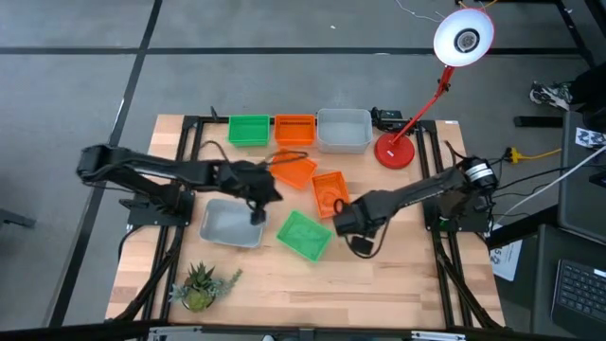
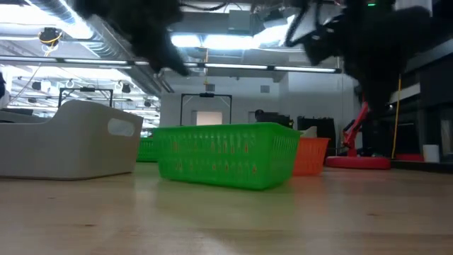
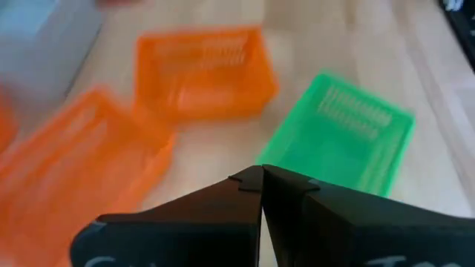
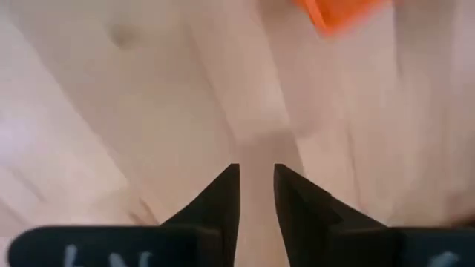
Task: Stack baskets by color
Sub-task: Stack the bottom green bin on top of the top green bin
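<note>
Three baskets stand in a row at the table's far edge: green (image 1: 249, 130), orange (image 1: 294, 129) and grey (image 1: 343, 130). Nearer lie a tilted orange basket (image 1: 295, 171), another orange one (image 1: 329, 191), a green one (image 1: 304, 234) and a grey one (image 1: 231, 224), each on the wood. My left gripper (image 1: 270, 192) hangs shut above the table between the grey and the tilted orange basket, holding nothing (image 3: 261, 178). My right gripper (image 1: 343, 224) points down over bare wood to the right of the near green and orange baskets, open with nothing between its fingers (image 4: 256, 178).
A red lamp base (image 1: 395, 152) stands at the far right, its white head (image 1: 463, 38) over the table's far corner. A small potted plant (image 1: 199, 284) sits near the front left. Bare wood lies along the near edge and at the right.
</note>
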Robot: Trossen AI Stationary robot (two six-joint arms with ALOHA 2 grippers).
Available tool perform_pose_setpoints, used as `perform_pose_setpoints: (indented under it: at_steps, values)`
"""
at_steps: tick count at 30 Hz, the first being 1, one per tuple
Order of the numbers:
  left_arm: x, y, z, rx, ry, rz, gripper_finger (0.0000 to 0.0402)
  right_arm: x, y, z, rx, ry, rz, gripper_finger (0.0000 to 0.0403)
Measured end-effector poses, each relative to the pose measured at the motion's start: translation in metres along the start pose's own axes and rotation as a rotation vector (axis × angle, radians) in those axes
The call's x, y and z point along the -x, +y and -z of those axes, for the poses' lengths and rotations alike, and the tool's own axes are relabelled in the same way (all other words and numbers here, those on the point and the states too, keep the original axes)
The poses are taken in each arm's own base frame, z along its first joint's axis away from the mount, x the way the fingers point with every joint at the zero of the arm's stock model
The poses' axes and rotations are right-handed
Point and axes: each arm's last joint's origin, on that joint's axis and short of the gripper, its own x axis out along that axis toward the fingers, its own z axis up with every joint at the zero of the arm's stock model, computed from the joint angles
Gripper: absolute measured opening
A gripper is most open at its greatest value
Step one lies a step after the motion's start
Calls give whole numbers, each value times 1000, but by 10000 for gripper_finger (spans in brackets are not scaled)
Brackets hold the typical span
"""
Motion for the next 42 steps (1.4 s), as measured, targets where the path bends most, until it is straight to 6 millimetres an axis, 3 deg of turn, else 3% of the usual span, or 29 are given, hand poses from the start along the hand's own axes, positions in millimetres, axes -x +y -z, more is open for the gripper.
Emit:
perform_pose_setpoints:
  at_steps: [5,10,14,20,27,37,40,42]
  values:
    - [-30,-13,-22,-258,-49,26,0,-1,5,35,-85,54,83,84]
    - [-56,-18,-39,-259,77,114,28,-3,6,70,-160,30,92,84]
    - [-82,-19,-40,-264,191,83,73,-7,0,93,-227,-4,92,84]
    - [-108,-20,-42,-289,214,90,119,-19,-10,117,-290,-52,84,84]
    - [-129,-22,-26,-249,303,142,144,-31,-17,126,-279,-73,46,84]
    - [-160,-21,6,-257,415,138,146,-32,-15,124,-277,-96,7,84]
    - [-169,-21,15,-242,439,112,134,-32,-15,124,-277,-101,7,84]
    - [-172,-22,19,-239,457,116,103,-32,-15,124,-277,-103,5,84]
